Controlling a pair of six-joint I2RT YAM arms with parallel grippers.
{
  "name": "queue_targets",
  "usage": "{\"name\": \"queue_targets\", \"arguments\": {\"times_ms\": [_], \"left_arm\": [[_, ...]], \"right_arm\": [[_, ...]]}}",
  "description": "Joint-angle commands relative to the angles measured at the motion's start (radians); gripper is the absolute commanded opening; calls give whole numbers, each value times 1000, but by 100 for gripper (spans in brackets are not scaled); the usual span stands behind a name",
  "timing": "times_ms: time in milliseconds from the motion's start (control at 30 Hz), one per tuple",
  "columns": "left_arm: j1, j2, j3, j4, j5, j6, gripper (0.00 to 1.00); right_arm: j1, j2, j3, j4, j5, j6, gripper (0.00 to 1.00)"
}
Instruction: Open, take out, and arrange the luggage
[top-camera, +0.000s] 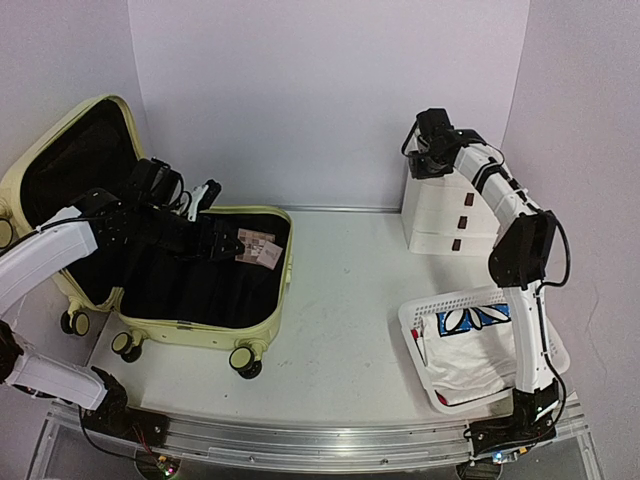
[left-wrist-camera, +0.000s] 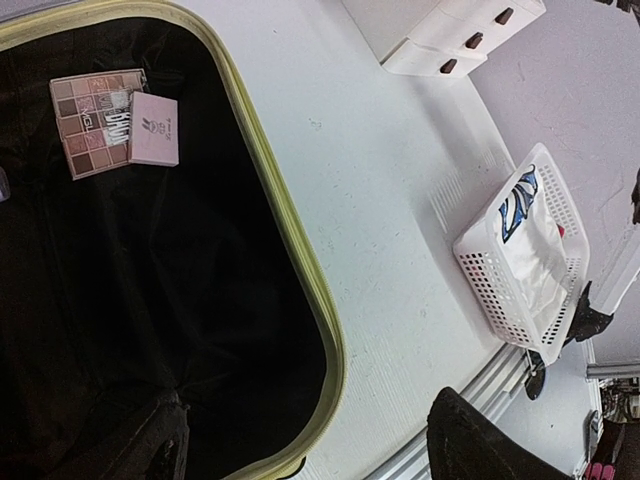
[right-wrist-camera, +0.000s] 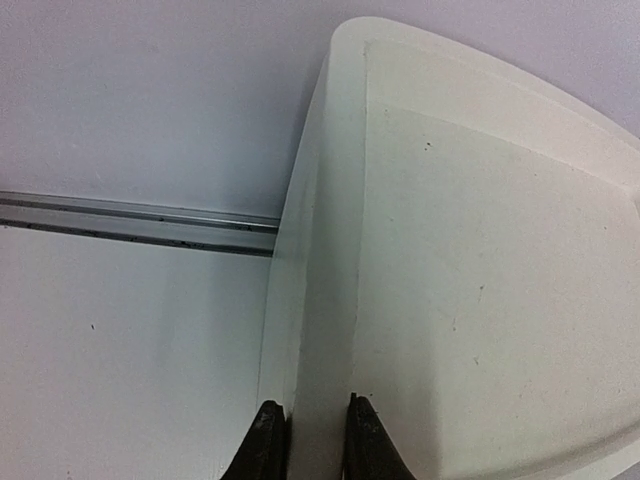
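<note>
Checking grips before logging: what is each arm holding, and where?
The right gripper, jaws nearly shut, seems to pinch the white plastic three-drawer box at its top's side edge. The left gripper, jaws wide over the pale yellow-green hard-shell suitcase, holds nothing.

Wide-spread left hand (left-wrist-camera: 312, 452) (arm outstretched); right hand (right-wrist-camera: 315, 445) high, narrowly parted

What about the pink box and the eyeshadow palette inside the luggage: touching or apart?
Touching. The left wrist view shows the pink box lying over one edge of the eyeshadow palette, covering part of it.
</note>
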Motion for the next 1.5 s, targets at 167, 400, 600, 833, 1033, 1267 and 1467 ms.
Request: {"name": "queue_targets", "arguments": {"times_ms": [167, 400, 600, 833, 1033, 1267, 1467], "left_arm": [[-3, -58, -2, 14, -2, -15, 83], [-3, -92, -19, 14, 0, -28, 83], [-4, -72, -11, 15, 8, -25, 83], [-4, -96, -27, 22, -13, -18, 83], [-4, -99, -36, 30, 6, -40, 83], [-4, -99, -19, 31, 9, -41, 83], [-4, -83, -23, 32, -11, -32, 83]], "right_arm": [[170, -7, 55, 54, -31, 156, 0], [300, -18, 23, 42, 98, 317, 0], [395, 7, 47, 16, 155, 404, 0], [424, 44, 89, 7, 194, 432, 0], [424, 112, 128, 114, 193, 437, 0], [422, 159, 192, 179, 156, 344, 0], [424, -1, 133, 132, 35, 269, 37]]}}
